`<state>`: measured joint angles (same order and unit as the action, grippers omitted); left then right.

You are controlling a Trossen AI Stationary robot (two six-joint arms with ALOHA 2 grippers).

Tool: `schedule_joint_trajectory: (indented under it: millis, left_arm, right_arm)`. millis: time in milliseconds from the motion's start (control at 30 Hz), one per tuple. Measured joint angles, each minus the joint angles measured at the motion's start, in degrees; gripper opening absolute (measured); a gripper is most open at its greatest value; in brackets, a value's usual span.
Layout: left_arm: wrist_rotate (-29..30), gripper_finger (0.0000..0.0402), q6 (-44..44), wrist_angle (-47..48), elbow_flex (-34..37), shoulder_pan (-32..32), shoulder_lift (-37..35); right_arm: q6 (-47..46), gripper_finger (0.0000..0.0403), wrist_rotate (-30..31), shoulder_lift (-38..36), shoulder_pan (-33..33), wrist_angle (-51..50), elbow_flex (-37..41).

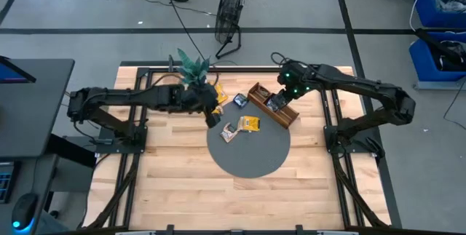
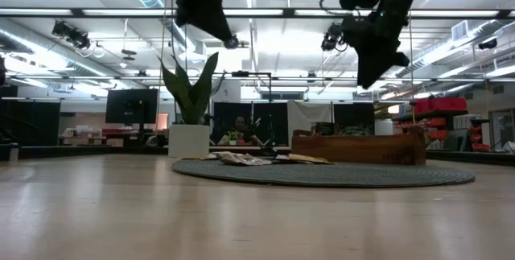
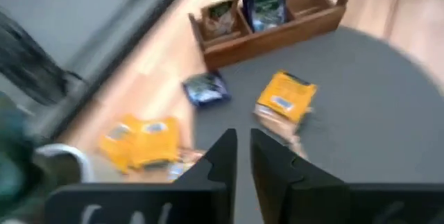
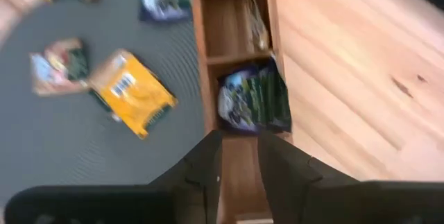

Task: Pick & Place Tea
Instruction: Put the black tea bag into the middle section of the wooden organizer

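Two tea packets already stowed in the wooden tray (image 4: pixel 236 78): a dark blue-green packet (image 4: pixel 254 101) in a middle compartment, a paler packet (image 4: pixel 257 26) upright in the next one along. Same pair visible from the left wrist view, side by side in the tray (image 3: pixel 277 26).

Still loose: a yellow packet (image 4: pixel 132 92) lying flat on the round grey mat (image 1: pixel 255 155), just beside the tray; a whitish, multicoloured packet (image 4: pixel 57 64) near it on the mat; a dark blue packet (image 3: pixel 206 89) at the mat's edge; a yellow pair (image 3: pixel 142 141) out on the bare wood of the table (image 1: pixel 167 184), close to the potted plant (image 1: pixel 193 68). Exact count of loose packets hard to settle, perhaps four or five. Judged roughly a third done, most of the sorting left.

Right gripper (image 4: pixel 239 158) hanging over the tray above the blue-green packet, jaws nearly closed with only a thin gap, grasping nothing. Left gripper (image 3: pixel 241 158) raised above the mat's edge near the loose packets, jaws likewise drawn close together and empty. Both lifted well clear of the table in the low view.
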<state>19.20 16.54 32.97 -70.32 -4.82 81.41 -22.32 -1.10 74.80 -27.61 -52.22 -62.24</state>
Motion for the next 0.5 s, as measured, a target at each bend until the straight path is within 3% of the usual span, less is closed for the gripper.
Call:
schedule_joint_trajectory:
  millis: [233,367,500]
  left_arm:
    - [-7.6,0.0143,11.9,-9.9,0.0,-4.3,2.9]
    - [-4.2,0.0177,20.1,-14.2,-0.1,-4.3,6.1]
    - [0.1,0.0179,27.9,-15.6,0.0,-4.1,9.7]
  right_arm:
    - [-2.9,0.0100,0.1,-5.7,0.1,7.8,0.0]
    - [-4.1,0.0100,0.2,-8.1,-0.4,12.2,0.0]
    - [-4.3,0.0100,1.4,-9.7,-0.9,14.7,0.0]
